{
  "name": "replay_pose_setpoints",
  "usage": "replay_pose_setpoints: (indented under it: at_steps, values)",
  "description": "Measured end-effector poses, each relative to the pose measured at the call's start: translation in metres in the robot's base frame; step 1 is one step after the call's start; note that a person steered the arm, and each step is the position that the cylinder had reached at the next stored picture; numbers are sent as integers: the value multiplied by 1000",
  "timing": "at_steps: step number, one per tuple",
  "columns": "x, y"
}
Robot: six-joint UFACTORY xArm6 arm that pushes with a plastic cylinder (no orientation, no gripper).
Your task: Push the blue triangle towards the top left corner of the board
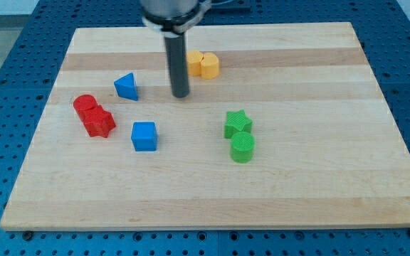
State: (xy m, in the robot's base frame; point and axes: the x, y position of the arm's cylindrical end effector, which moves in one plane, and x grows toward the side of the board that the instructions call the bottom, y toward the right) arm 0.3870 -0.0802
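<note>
The blue triangle (127,86) lies on the wooden board (212,185) in its upper left part. My tip (181,95) is at the end of a dark upright rod, to the right of the blue triangle and apart from it. The tip touches no block.
A blue cube (144,136) lies below the triangle. Two red blocks (93,115) sit together at the left. Two yellow blocks (203,64) sit just right of the rod. A green star (238,123) and a green cylinder (243,148) lie at the centre right.
</note>
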Motion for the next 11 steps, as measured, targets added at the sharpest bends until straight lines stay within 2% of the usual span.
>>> replay_pose_setpoints:
  at_steps: [1, 2, 3, 4, 5, 6, 7, 8, 9, 10, 11]
  values:
    - [-4, -68]
    - [-31, -122]
    - [-74, -148]
    - [-81, -126]
    - [-64, -90]
    - [-41, -86]
    - [-15, -95]
    - [-15, -134]
    - [-53, -177]
    - [-93, -184]
    - [-93, -175]
